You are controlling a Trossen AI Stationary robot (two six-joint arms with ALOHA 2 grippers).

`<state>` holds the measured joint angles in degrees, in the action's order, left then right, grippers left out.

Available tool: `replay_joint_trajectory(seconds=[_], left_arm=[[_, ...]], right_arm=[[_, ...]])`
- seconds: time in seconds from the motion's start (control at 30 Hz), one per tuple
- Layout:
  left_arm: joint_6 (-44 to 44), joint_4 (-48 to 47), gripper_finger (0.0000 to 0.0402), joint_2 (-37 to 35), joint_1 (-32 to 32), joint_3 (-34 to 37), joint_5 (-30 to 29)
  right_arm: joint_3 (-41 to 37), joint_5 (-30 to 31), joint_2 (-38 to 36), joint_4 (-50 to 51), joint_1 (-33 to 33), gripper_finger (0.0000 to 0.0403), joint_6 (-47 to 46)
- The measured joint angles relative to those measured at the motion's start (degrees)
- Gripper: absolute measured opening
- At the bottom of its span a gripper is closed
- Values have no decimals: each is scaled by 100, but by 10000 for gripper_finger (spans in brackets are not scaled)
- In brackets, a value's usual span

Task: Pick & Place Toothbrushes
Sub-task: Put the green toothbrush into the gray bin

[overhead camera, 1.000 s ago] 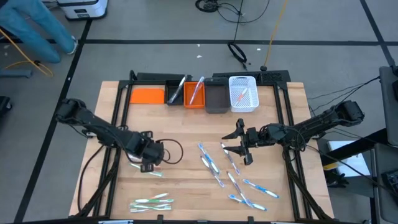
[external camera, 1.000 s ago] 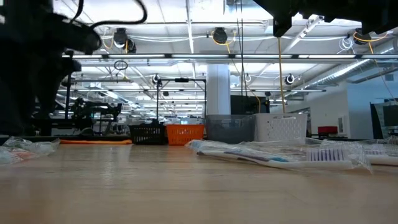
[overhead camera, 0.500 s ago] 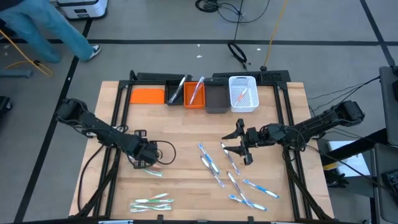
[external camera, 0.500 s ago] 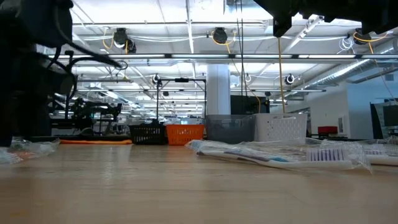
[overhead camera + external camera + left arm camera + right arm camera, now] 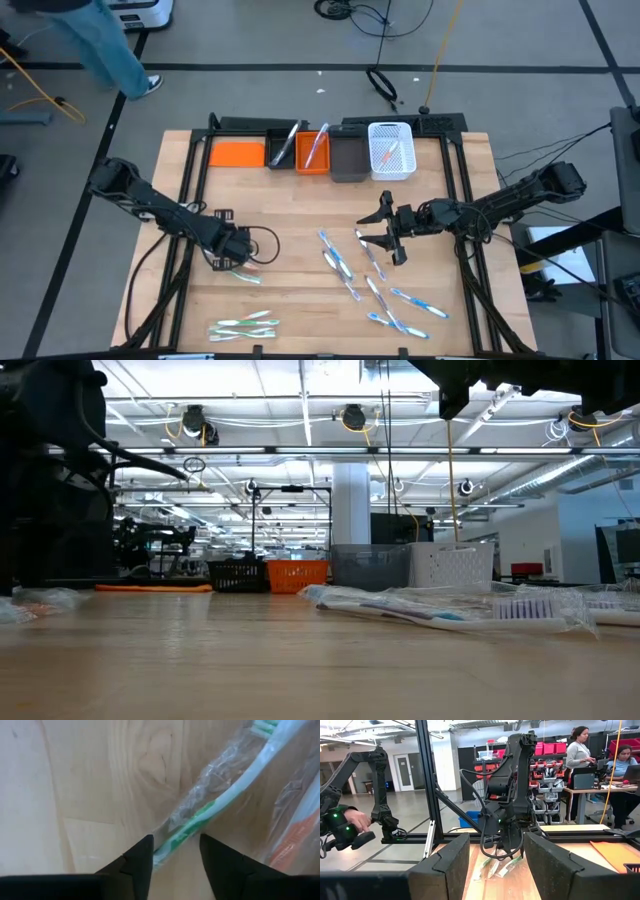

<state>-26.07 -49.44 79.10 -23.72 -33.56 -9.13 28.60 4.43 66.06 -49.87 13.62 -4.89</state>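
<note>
Hovering low over the pale wooden bench (image 5: pixel 290 215), the left tool (image 5: pixel 229 262) has its two dark fingers (image 5: pixel 137 862) parted either side of a green-accented wrapped toothbrush (image 5: pixel 200 822). Wrist view: fingertips straddle the clear wrapper, not visibly pressing it. A second wrapped brush with an orange-red accent (image 5: pixel 290 845) lies just beside it, cut off at the frame edge.

Near bench edge, left side: small cluster of green-accented wrapped toothbrushes (image 5: pixel 243 326). Centre-right: scatter of blue-accented wrapped toothbrushes (image 5: pixel 372 285), individual count hard to make out from above. In the low view the nearest of these (image 5: pixel 440 615) shows its handle and bristles through crumpled film.

Right tool (image 5: pixel 385 232) sits above the scatter, fingers spread wide, holding nothing.

Far edge of bench: flat orange tray (image 5: pixel 237 153), black bin (image 5: pixel 281 148), orange bin (image 5: pixel 313 150), grey bin (image 5: pixel 348 158), white mesh basket (image 5: pixel 391 150). Black, orange and white ones hold brushes; contents of the grey bin cannot be told.

Beyond the bench: a person's blue trouser legs (image 5: pixel 100 45), upper body cut off.
</note>
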Motion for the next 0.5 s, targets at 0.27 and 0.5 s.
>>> replay_joint_trajectory(seconds=[0.27, 0.5], left_arm=[[-53, 44, 14, 5, -3, 3, 180], [-599, 33, 6, 5, 2, 9, 144]], right_arm=[[0, 2, 0, 2, -2, 180, 0], [0, 2, 0, 4, -1, 180, 0]])
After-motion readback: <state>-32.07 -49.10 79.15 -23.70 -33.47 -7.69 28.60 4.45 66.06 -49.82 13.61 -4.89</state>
